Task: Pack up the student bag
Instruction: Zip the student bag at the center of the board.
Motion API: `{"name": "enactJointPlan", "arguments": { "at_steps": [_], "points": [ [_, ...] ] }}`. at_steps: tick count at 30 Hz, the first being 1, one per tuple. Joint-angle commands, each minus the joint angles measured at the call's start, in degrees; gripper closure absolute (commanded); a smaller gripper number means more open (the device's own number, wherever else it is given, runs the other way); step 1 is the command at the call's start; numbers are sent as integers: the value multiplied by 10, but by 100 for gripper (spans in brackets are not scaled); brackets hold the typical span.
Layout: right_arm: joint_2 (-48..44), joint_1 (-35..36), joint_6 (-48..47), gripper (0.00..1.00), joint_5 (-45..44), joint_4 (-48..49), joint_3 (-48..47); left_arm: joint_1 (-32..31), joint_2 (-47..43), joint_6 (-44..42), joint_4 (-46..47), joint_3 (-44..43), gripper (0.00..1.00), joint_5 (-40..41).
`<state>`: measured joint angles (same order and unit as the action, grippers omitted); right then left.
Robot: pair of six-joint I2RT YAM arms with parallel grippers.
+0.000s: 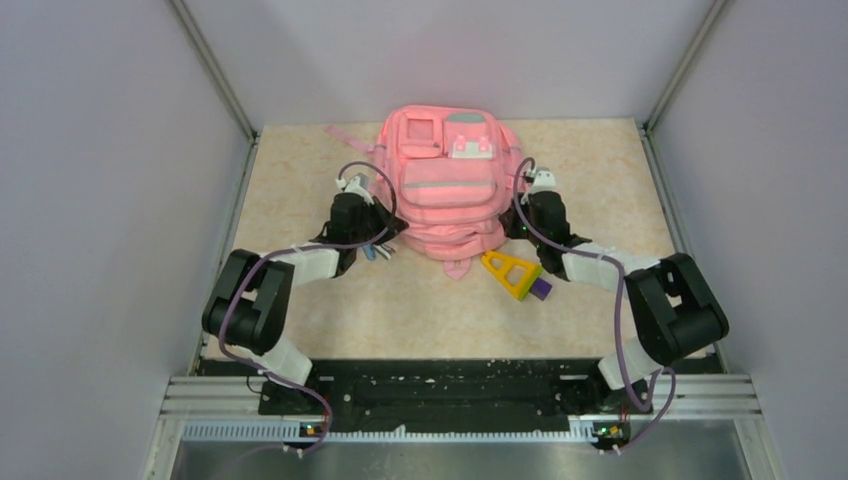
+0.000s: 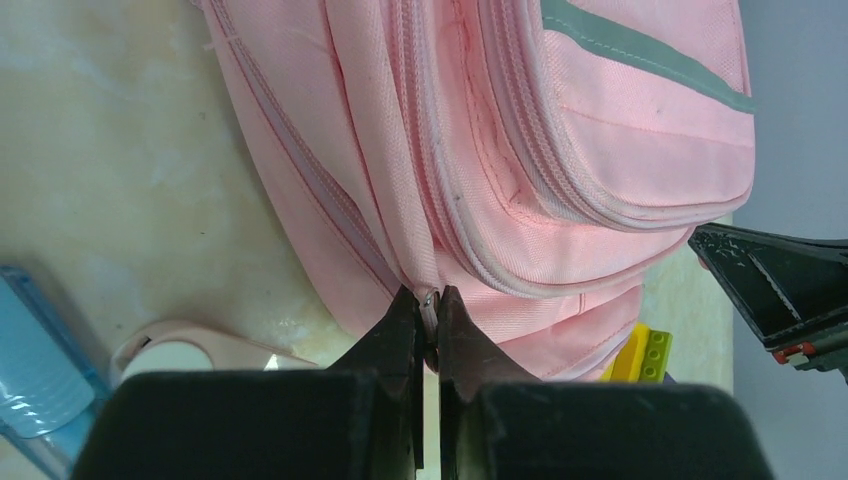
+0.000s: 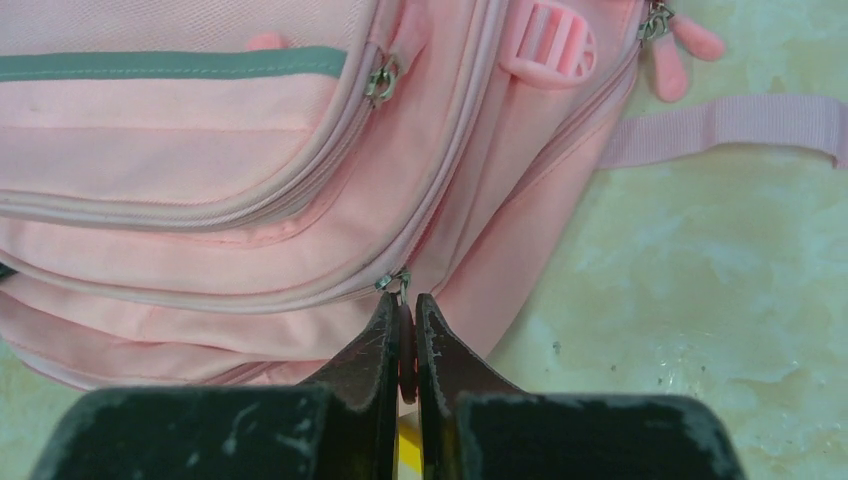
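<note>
Fingers (image 2: 395, 345) of the left gripper (image 2: 428, 308) are pressed together on a small metal zip pull (image 2: 428, 296) at the lower centre of the left wrist view. Those of the right gripper (image 3: 406, 306) are pinched on a pink zip tab (image 3: 405, 350) at the lower centre of the right wrist view. The large soft pink fabric backpack (image 1: 445, 180) is seen at upper centre of the top view, lying on the beige marbled tabletop (image 1: 600, 170) between both grippers.

No compartment is shown open, though the far side of the bag is hidden. A yellow triangular plastic piece (image 1: 510, 272) lies outside the bag at lower right. A blue translucent item (image 2: 30, 380) and a pale pink rounded object (image 2: 180, 350) lie outside at lower left. Packing is judged barely begun: the zip has to be drawn open, the loose items put in, and the bag closed.
</note>
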<state>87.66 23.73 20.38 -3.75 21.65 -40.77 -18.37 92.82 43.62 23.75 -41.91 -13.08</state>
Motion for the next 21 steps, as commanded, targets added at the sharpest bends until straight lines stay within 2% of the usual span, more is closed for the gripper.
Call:
{"name": "enactJointPlan", "arguments": {
  "at_steps": [1, 11, 21],
  "points": [
    [12, -41, -7, 100, -97, -32, -14, 48, -31, -83, 4, -19, 100, 11],
    [110, -83, -108, 100, -85, 22, -133, 71, -33, -208, -32, -34, 100, -44],
    [185, -99, -249, 100, -98, 76, -205, 77, -7, -248, -73, -62, 100, -75]
  ]
}}
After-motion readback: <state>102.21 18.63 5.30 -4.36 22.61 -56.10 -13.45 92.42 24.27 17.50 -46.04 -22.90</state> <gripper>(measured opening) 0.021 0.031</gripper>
